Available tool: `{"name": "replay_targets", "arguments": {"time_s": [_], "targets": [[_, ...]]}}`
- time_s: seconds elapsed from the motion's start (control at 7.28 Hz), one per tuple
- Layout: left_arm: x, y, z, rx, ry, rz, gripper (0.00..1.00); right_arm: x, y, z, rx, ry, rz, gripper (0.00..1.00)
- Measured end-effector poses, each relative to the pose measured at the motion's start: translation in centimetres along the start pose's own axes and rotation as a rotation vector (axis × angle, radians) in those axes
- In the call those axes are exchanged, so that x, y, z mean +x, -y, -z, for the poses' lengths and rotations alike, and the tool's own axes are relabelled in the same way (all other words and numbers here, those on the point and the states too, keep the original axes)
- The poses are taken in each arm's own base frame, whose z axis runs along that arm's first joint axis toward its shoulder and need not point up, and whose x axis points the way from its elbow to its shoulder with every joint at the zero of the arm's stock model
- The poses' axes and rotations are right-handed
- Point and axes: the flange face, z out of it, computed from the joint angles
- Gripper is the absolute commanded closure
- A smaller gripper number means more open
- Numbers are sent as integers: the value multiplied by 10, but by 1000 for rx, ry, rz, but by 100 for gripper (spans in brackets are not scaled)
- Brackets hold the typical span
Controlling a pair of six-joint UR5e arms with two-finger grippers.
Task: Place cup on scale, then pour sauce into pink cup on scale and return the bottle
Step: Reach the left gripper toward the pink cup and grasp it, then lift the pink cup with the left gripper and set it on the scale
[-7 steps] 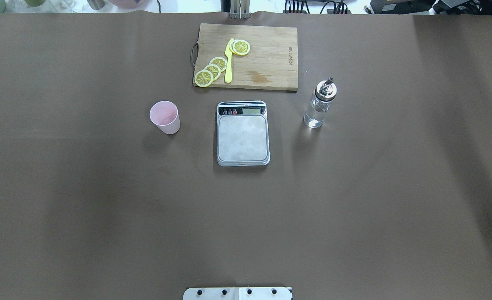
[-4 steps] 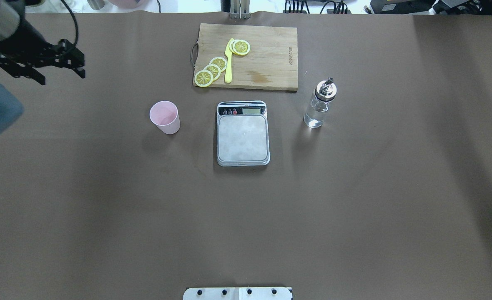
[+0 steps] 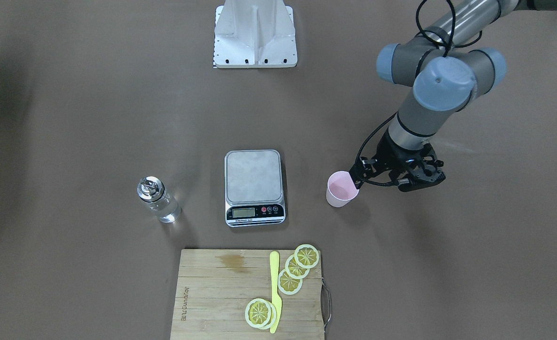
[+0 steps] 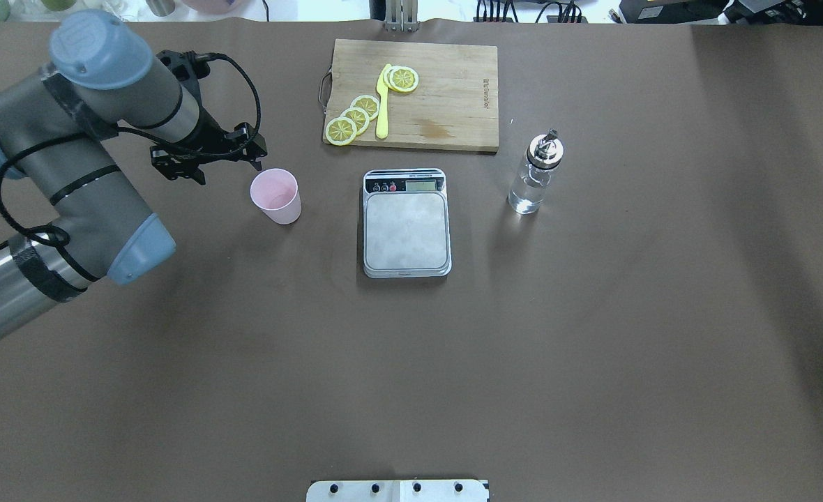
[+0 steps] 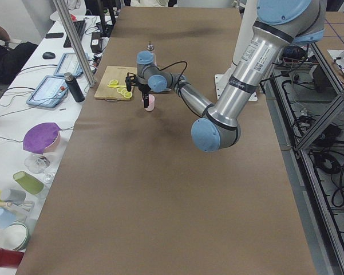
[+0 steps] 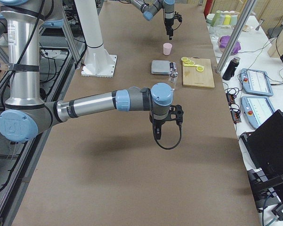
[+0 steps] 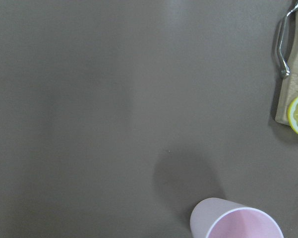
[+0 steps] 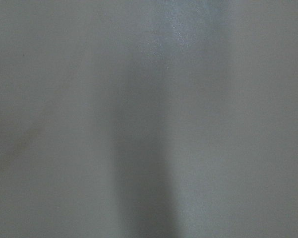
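The pale pink cup (image 4: pixel 275 196) stands upright on the brown table, left of the scale (image 4: pixel 406 223), whose steel platform is bare. My left gripper (image 4: pixel 227 173) is open and empty, just left of the cup's rim and apart from it; the front view shows it (image 3: pixel 387 183) beside the cup (image 3: pixel 342 190). The left wrist view shows the cup's rim (image 7: pixel 238 223) at the bottom edge. The clear glass bottle (image 4: pixel 535 174) with clear sauce stands right of the scale. My right gripper (image 6: pixel 160 131) shows only in the exterior right view, far from these things; it is empty, but I cannot tell whether it is open.
A wooden cutting board (image 4: pixel 453 97) with lemon slices (image 4: pixel 356 115) and a yellow knife (image 4: pixel 382 101) lies behind the scale. Its metal handle (image 7: pixel 282 44) shows in the left wrist view. The robot's base plate (image 4: pixel 397 490) is at the near edge.
My left arm has come in from the left edge and moved right, bringing the open gripper next to the cup. Cup, scale and bottle have not moved.
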Motion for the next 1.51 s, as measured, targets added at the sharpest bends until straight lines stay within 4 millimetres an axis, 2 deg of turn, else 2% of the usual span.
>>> {"name": "replay_targets", "arguments": {"time_s": [0.14,0.41,0.69,0.82,1.1,1.37,1.51], "targets": [[9,-3,-13,-6,7,4,13,-1,2,1,2,3,2,0],[17,-12,-26,-21,14,-2,48,-4,4,3,5,7,5,0],[16,-15,-33,-29,21,-4,78,-6,5,4,7,10,8,0],[16,-18,-37,-35,26,-6,100,-6,5,4,8,12,9,0],[22,-23,-36,-41,21,-12,100,-9,5,4,7,40,10,0],[23,-6,-5,-48,-20,9,100,-11,5,4,7,56,12,0],[33,3,14,-68,-42,45,100,-12,6,5,8,60,14,0]]}}
